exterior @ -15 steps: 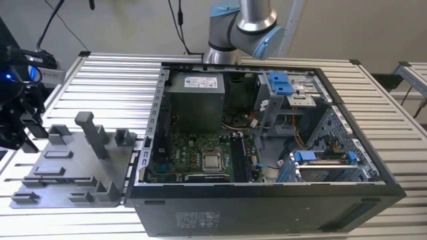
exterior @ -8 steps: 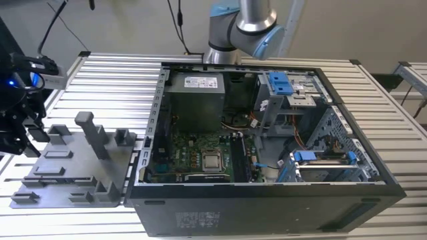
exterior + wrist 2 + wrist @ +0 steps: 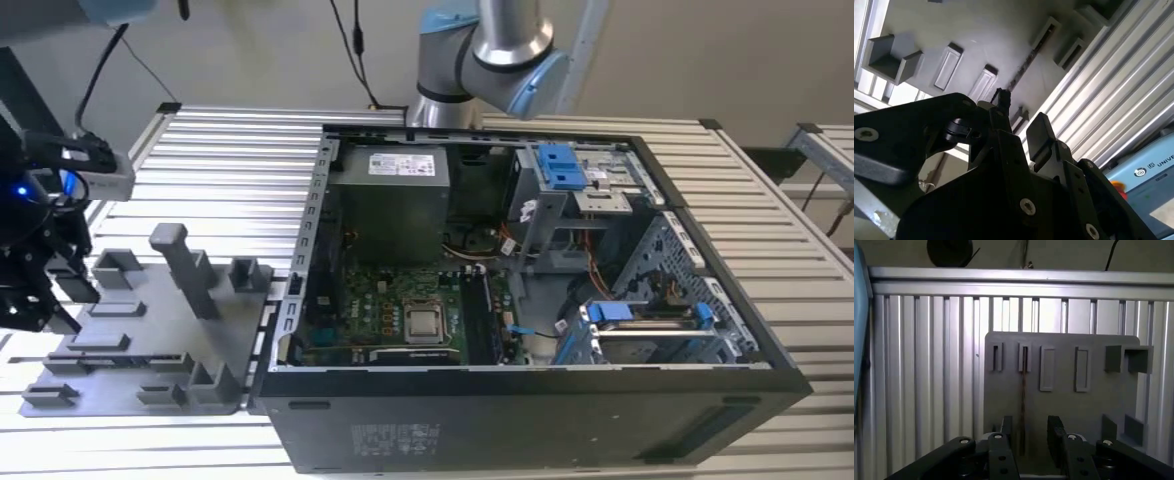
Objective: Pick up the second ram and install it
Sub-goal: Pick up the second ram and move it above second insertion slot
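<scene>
**Over the grey fixture plate (image 3: 147,335), my gripper (image 3: 1030,430) hangs above the second ram (image 3: 1023,390)**

At the exterior view's left, above the plate on the slatted metal table (image 3: 227,150), my gripper hangs with its jaws apart. In both wrist views the second ram (image 3: 1026,62) is a thin brown strip standing on edge in a slot of the plate. It stands below my two open fingers (image 3: 1055,432), so I grip nothing. Well to the exterior view's right sits the open computer case (image 3: 534,420), with its green motherboard (image 3: 400,295) lying flat inside.
</scene>
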Controlling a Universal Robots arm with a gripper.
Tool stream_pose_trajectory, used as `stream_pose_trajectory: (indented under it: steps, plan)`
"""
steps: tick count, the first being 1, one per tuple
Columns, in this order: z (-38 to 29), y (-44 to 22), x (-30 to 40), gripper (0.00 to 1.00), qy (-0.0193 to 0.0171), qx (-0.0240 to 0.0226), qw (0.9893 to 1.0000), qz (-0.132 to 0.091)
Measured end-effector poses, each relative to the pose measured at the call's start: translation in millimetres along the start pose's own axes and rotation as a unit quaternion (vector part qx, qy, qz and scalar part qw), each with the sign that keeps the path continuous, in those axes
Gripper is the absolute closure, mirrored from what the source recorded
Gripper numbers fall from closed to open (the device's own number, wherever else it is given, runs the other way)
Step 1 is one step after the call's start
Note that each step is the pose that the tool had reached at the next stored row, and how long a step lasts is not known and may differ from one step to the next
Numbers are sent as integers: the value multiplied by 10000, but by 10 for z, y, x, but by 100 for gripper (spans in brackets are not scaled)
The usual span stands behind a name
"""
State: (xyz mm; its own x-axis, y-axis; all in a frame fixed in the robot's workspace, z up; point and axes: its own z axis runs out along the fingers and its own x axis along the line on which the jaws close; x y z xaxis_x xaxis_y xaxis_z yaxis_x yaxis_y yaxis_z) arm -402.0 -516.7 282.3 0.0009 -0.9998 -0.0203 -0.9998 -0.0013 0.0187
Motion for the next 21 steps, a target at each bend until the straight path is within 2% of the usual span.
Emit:
stream_pose_trajectory:
  steps: [4, 9, 16, 21]
  plan:
    - [56, -1, 31, 58, -4, 25, 10000, -6]
    - [134, -3, 35, 58, -4, 36, 10000, -15]
    - [260, -5, 38, 58, -6, 96, 9999, -44]
    - [350, -6, 39, 58, -6, 118, 9999, -91]
